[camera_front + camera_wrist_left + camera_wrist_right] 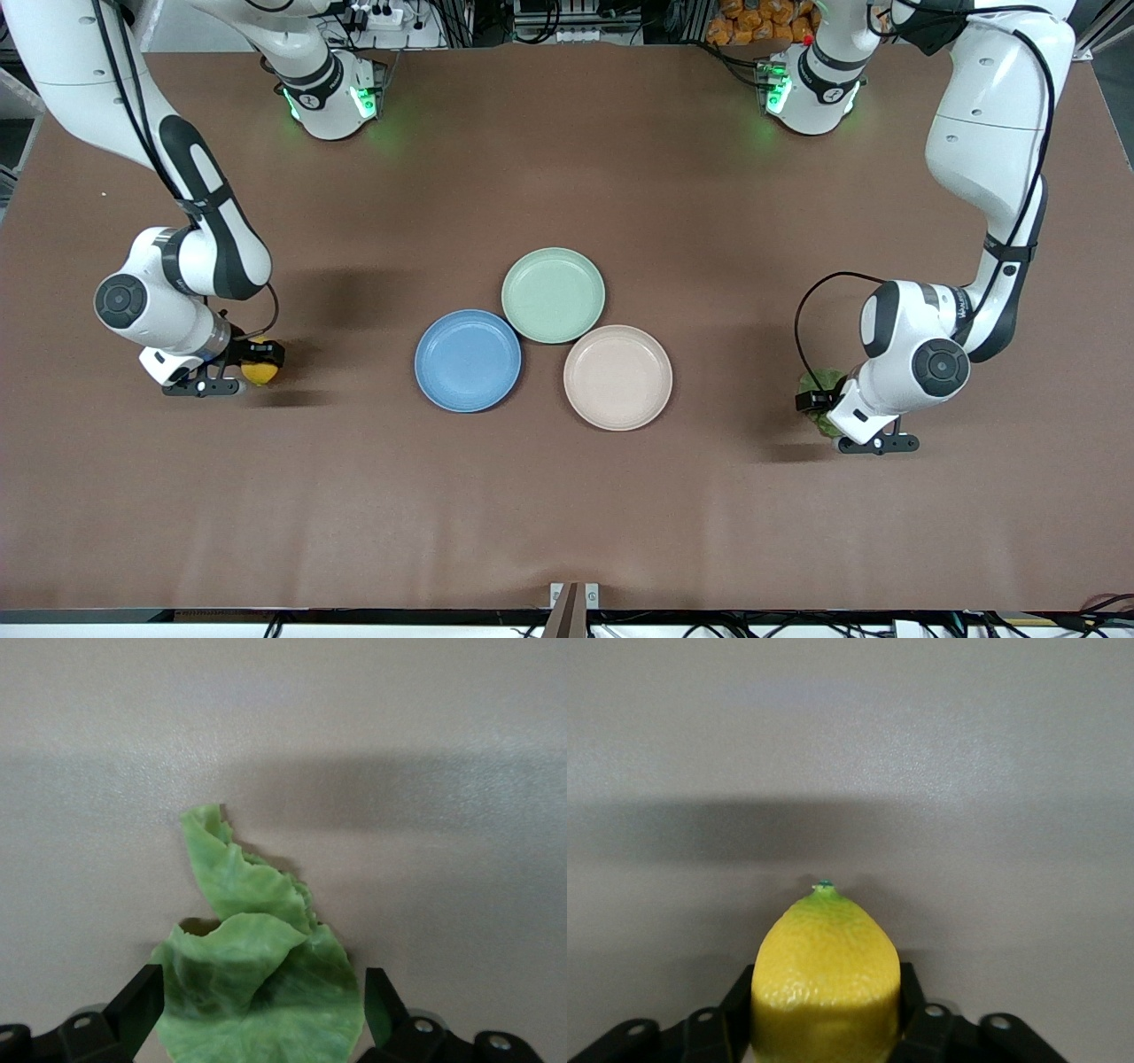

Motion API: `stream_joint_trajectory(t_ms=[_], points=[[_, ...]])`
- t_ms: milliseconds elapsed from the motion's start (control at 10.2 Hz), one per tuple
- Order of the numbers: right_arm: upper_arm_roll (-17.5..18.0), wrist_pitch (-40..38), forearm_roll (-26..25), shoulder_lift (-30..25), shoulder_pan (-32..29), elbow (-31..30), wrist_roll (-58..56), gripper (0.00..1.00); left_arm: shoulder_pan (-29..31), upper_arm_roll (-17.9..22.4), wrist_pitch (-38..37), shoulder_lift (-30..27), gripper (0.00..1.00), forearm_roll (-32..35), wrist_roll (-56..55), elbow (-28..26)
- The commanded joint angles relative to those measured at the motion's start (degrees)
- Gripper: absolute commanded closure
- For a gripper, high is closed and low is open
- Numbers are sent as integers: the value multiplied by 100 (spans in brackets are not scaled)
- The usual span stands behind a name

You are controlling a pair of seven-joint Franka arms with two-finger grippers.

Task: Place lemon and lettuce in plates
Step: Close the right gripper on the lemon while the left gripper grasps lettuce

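Note:
The yellow lemon (260, 372) lies on the table toward the right arm's end. My right gripper (259, 359) is low at the table and shut on it; in the right wrist view the lemon (824, 974) fills the gap of the right gripper (826, 997). The green lettuce (820, 383) lies toward the left arm's end. My left gripper (819, 403) is down over it and open, one finger on each side of the leaf (257, 992) in the left wrist view (259, 992). The blue plate (468, 361) and the beige-pink plate (617, 377) stand empty mid-table.
A mint-green plate (553, 294), also empty, touches both other plates and lies farther from the front camera. The brown table cover (567, 514) is bare between the plates and each gripper.

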Motion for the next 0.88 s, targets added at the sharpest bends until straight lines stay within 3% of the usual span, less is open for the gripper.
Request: stream_joint_trajectory(t_ms=[0, 98, 393, 589, 786], points=[[75, -42, -27, -18, -94, 109, -43, 98, 37, -26, 54, 81, 78, 176, -114, 13], [75, -68, -27, -79, -94, 171, -52, 100, 55, -26, 54, 81, 100, 176, -105, 13], [75, -891, -1, -343, 116, 565, -17, 99, 64, -35, 54, 28, 100, 167, -96, 31], [75, -1472, 314, -405, 502, 908, 10, 99, 64, -35, 45, -33, 100, 167, -149, 75], [75, -1510, 613, -405, 950, 971, 10, 96, 20, -35, -7, -165, 100, 106, -175, 127]])
